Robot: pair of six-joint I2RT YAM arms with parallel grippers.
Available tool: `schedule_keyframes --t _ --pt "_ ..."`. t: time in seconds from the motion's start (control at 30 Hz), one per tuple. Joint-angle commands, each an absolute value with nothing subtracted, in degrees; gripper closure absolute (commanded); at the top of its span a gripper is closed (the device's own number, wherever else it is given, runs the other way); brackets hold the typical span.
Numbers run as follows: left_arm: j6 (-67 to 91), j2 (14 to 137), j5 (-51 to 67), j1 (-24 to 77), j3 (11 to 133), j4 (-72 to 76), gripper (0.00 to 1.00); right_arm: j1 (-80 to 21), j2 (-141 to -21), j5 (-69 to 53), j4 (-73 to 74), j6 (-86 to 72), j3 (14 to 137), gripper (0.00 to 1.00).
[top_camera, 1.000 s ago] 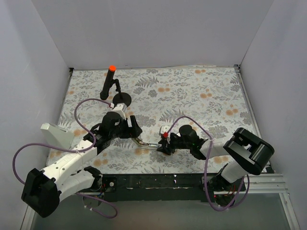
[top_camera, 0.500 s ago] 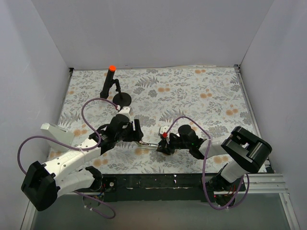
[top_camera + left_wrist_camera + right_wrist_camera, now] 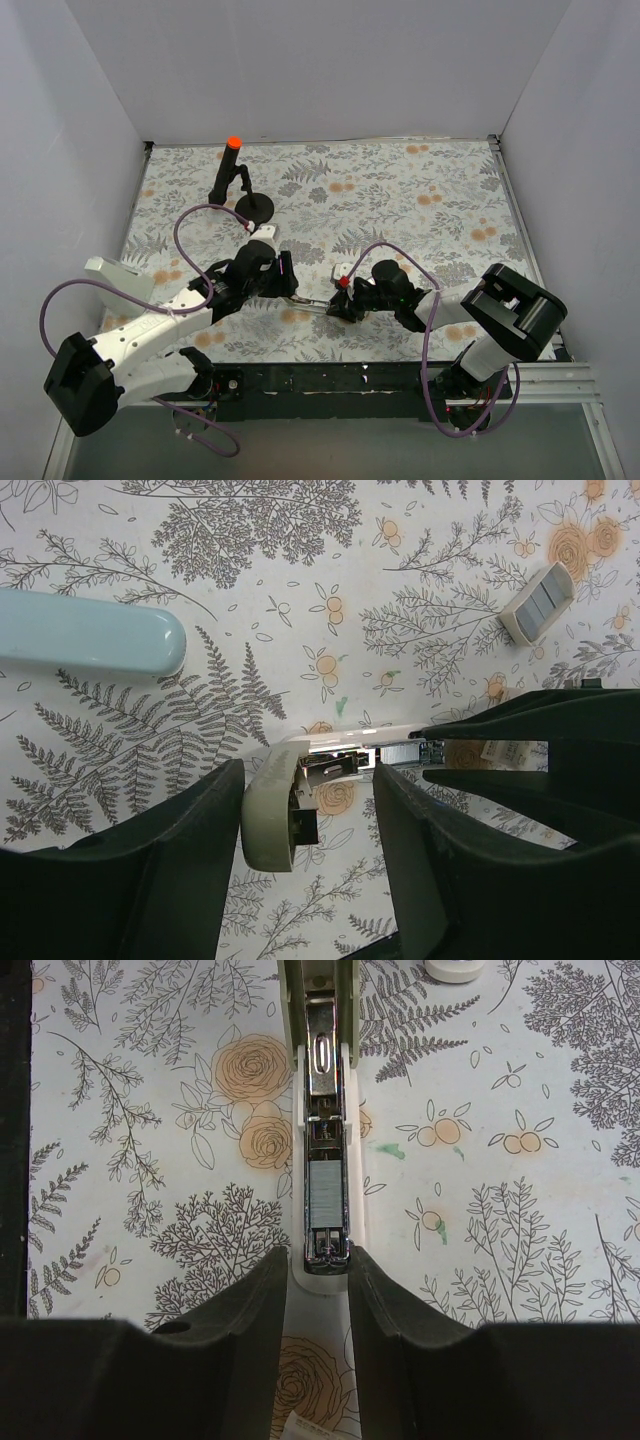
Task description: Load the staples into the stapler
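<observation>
Olive stapler [image 3: 325,1070] lies opened out on floral table [image 3: 420,200], silver channel up; grey strip of staples [image 3: 323,1195] sits in the channel; right gripper [image 3: 319,1275] clamped on the stapler's near end; left gripper [image 3: 308,780] spread wide, fingers straddling the hinged olive end; staple box [image 3: 537,602] lies well apart; light blue bar [image 3: 85,632] nearby.

One stapler [image 3: 268,815], one staple strip [image 3: 325,1195], one staple box [image 3: 537,602], one light blue bar [image 3: 90,632], one black stand [image 3: 232,180]
</observation>
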State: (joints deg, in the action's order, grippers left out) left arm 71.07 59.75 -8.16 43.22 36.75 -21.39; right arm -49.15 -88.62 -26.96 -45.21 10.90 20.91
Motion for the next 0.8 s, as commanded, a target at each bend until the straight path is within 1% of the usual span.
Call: schedule_keyframes --t 0.0,0.03,0.07,0.17,0.23,0.27,0.3,0.4,0.43,0.5,0.57,0.6,0.67,0.7,0.73,0.77 --pt "71.7 60.0 -10.1 44.2 39.0 -22.7 0.48 -49.0 -88.5 -28.2 -48.3 11.4 22.9 0.62" --pt "71.9 60.2 -10.5 44.4 39.0 -22.8 0.48 -49.0 -88.4 -28.3 -48.4 11.4 22.9 0.63" --pt "72.1 60.5 -10.6 44.6 39.1 -22.9 0.5 -49.0 -88.2 -28.3 -48.3 11.4 22.9 0.64" --pt "72.2 60.7 -11.6 45.3 39.5 -23.1 0.51 -49.0 -88.3 -28.5 -48.3 11.3 22.9 0.64" --pt "72.3 60.9 -11.9 45.8 39.9 -23.4 0.54 -49.0 -88.4 -28.6 -48.3 11.4 23.0 0.64" --pt "72.3 60.9 -12.0 46.0 40.2 -23.6 0.56 -49.0 -88.5 -28.7 -48.4 11.3 23.1 0.64" --pt "72.3 61.1 -12.1 46.3 40.3 -23.6 0.61 -49.0 -88.4 -28.7 -48.4 11.4 23.2 0.64" --pt "72.7 61.7 -12.4 47.3 40.9 -23.6 0.64 -49.0 -88.4 -29.2 -48.5 11.3 23.2 0.65" --pt "72.9 62.0 -12.4 47.5 41.1 -23.8 0.65 -49.0 -88.5 -29.4 -48.6 11.3 23.3 0.67" --pt "73.1 62.4 -12.6 48.4 41.6 -23.9 0.66 -49.0 -88.9 -30.1 -48.6 11.1 23.5 0.69" --pt "73.3 63.1 -13.0 49.0 41.8 -24.3 0.72 -49.1 -89.0 -30.4 -48.6 11.0 23.5 0.72" --pt "73.6 63.5 -13.5 49.7 42.2 -24.4 0.73 -49.0 -89.0 -30.4 -48.6 11.0 23.5 0.74" --pt "73.8 64.0 -14.1 50.3 42.5 -24.8 0.75 -49.0 -89.0 -30.7 -48.6 11.0 23.5 0.8" --pt "73.9 64.1 -14.3 51.0 42.7 -25.0 0.76 -49.0 -89.0 -30.8 -48.6 11.0 23.6 0.81" --pt "74.2 64.3 -14.9 51.3 43.1 -25.1 0.77 -49.0 -89.0 -31.1 -48.6 11.0 23.6 0.87" --pt "74.4 64.7 -15.3 51.8 43.3 -25.4 0.77 -49.0 -89.3 -31.5 -48.5 10.9 23.8 0.88"
